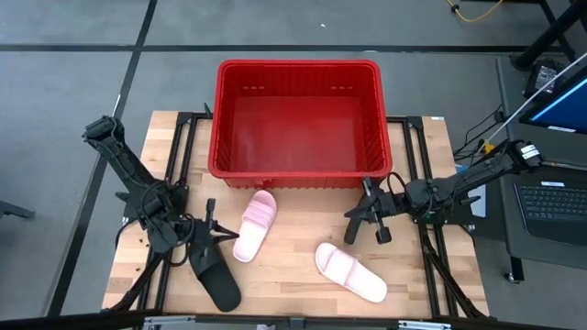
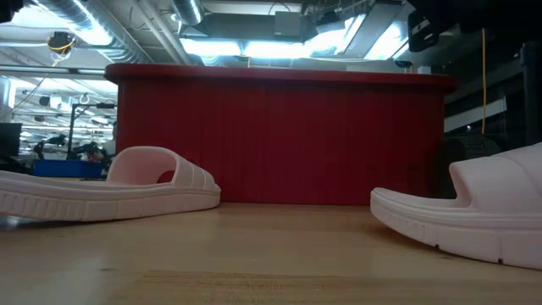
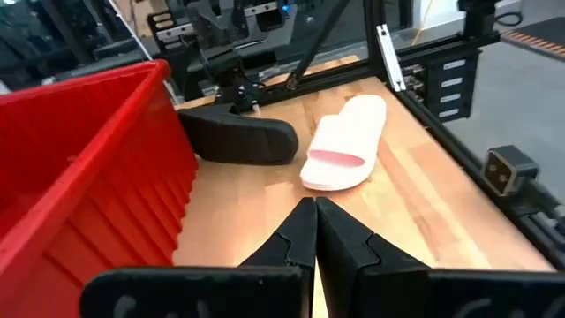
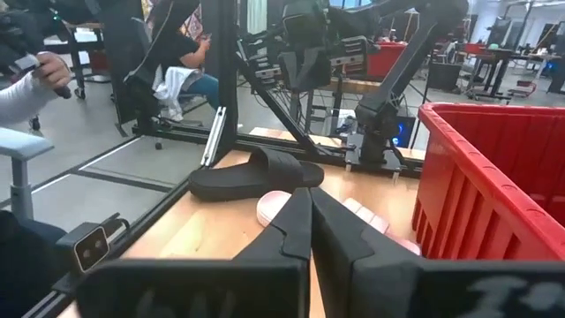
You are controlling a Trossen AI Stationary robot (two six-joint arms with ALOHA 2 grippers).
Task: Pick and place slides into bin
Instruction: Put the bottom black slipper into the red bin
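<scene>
High view: red bin [image 1: 298,119] seen empty, slotted walls, thick rim. Left gripper [image 1: 204,240] closed, empty, beside matte black slide [image 1: 213,275]. Right gripper [image 1: 365,220] closed, empty, near bin corner. Jaws best opened first, wide strap pinched.

Low view: two pale pink slides [image 2: 102,193] [image 2: 474,212] lying before bin, ridged foam soles.

Left wrist view: fingers [image 3: 311,238] pressed together.

A pale wooden counter [image 1: 293,247] sits on a black metal frame [image 1: 180,128] over grey floor. Just beside the counter's right edge, an open laptop [image 1: 553,203] rests on a dark stand, with a lit screen [image 1: 564,103] above it. A yellow cable [image 1: 477,11] lies on the floor well beyond the counter. Beyond the counter's end, a seated person [image 4: 181,66] shows, and a sleeve [image 4: 25,88] reaches in nearby.
</scene>
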